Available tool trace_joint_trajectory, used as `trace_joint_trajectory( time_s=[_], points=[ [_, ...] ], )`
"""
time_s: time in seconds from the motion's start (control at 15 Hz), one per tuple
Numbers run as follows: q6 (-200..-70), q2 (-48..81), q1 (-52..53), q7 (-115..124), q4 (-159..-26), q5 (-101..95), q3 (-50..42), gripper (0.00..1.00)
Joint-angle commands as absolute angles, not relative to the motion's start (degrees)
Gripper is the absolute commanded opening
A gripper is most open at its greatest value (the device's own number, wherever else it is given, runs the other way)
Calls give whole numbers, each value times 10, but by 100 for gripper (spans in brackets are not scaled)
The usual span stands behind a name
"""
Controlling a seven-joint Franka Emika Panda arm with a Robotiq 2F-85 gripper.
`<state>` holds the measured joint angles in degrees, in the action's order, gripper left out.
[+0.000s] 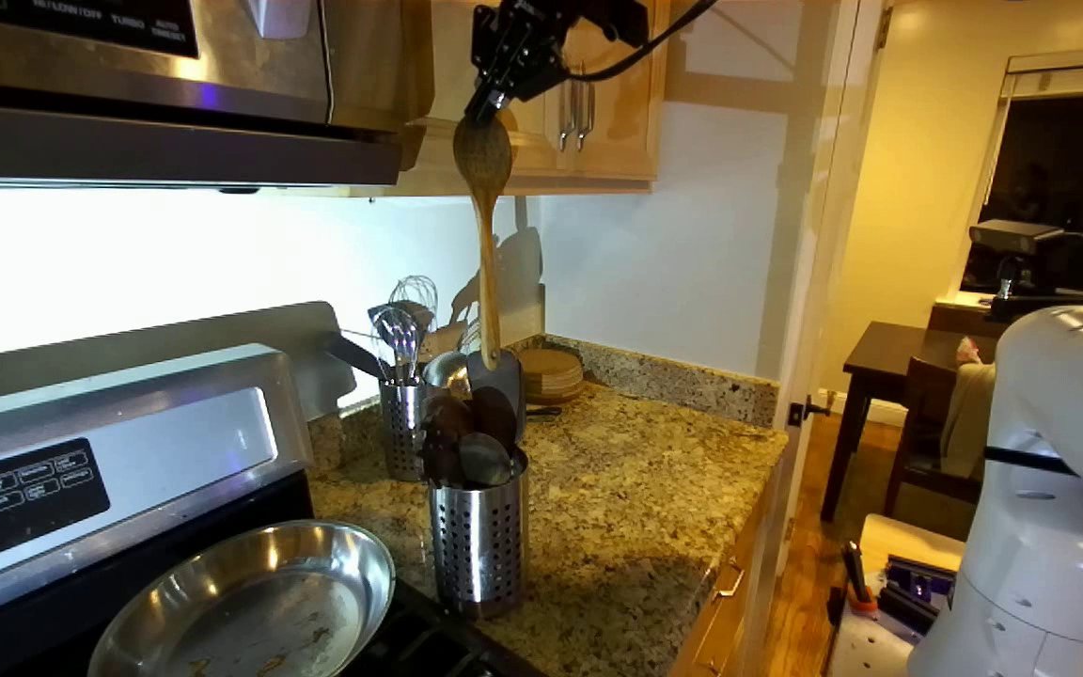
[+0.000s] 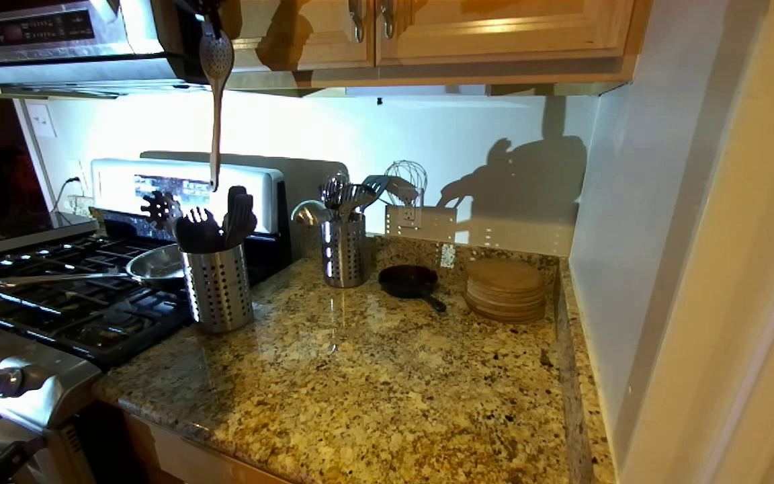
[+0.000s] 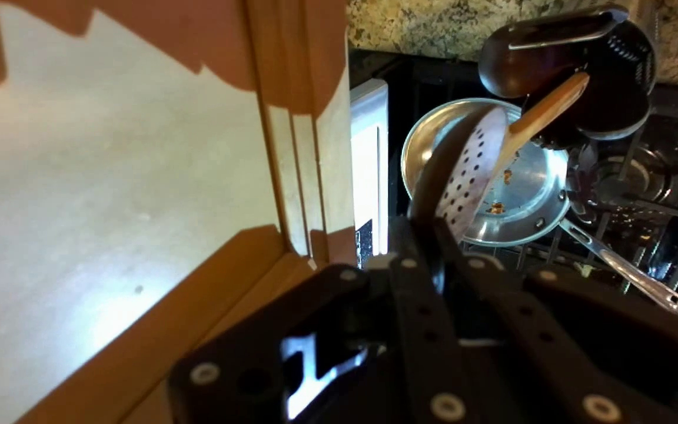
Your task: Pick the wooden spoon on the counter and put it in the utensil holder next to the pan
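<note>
In an exterior view, from left: a shallow steel pan on the stove; a canister with whisks at the back of the counter; then the utensil holder, its mouth crowded with dark utensils. Above it hangs the wooden spoon, handle down; whether its tip touches those utensils is hard to tell. The tool, pinched nearly together, is clamped on the bowl's top edge.

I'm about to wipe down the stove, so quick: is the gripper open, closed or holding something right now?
Gripper: closed, holding the wooden spoon by its bowl end, handle hanging down.
</note>
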<state>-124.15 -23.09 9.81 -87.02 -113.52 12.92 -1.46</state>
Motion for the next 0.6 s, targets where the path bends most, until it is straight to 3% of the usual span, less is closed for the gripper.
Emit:
trace_joint_trajectory(
  time_s=[0.0,0.53],
  points=[
    [-1288,-229,109,-883,-1172,168,-31,5],
    [-1371,-245,115,-958,-1260,226,-35,5]
  ],
)
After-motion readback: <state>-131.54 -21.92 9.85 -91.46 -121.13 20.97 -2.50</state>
